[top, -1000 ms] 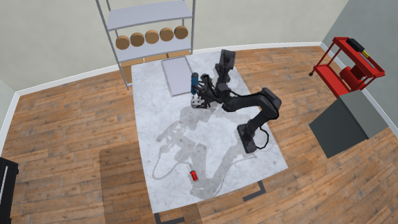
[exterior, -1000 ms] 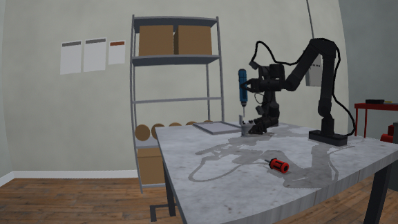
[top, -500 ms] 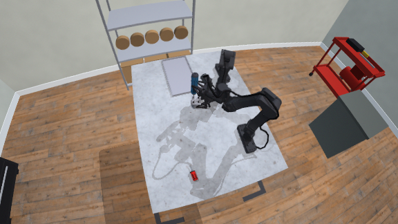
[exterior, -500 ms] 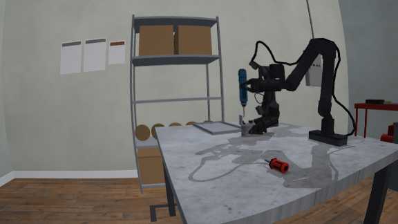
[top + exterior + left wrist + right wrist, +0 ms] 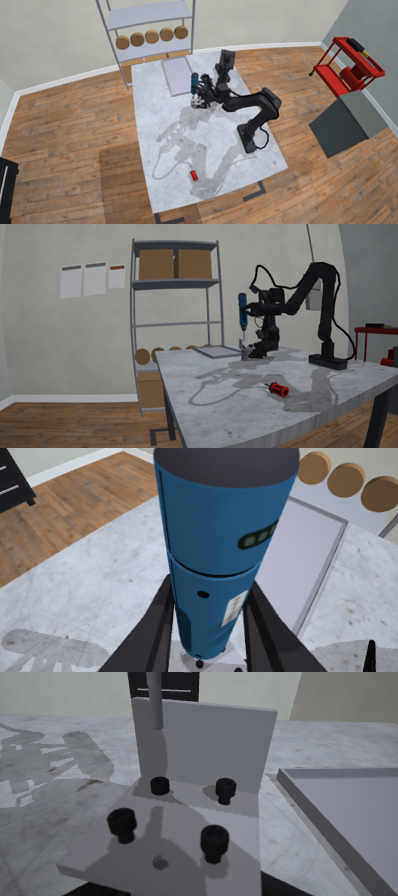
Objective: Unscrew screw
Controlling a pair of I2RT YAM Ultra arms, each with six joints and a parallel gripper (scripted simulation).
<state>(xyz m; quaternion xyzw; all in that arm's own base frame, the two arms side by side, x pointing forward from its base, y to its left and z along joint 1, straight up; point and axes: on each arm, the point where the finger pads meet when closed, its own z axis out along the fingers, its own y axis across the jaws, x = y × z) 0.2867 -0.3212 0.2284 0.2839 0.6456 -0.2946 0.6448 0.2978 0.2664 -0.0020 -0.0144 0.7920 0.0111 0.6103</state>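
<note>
My left gripper (image 5: 209, 580) is shut on the electric screwdriver (image 5: 220, 548), a long dark blue barrel held upright above the joint module (image 5: 246, 352); it also shows in the exterior view (image 5: 242, 312). Its bit (image 5: 155, 702) hangs a little above the far left screw (image 5: 159, 785), not touching it. The grey bracket (image 5: 200, 797) lies on the module with an upright plate behind. That far left screw sits lowest; the other three screws (image 5: 225, 789) (image 5: 122, 824) (image 5: 214, 842) stand higher. My right gripper (image 5: 257, 351) is low at the module's side and grips it.
A flat grey tray (image 5: 177, 75) lies just beyond the module. A red-handled screwdriver (image 5: 194, 175) lies near the table's front edge. A metal shelf (image 5: 176, 321) with boxes and discs stands behind the table. The arm bases stand at the right and far side.
</note>
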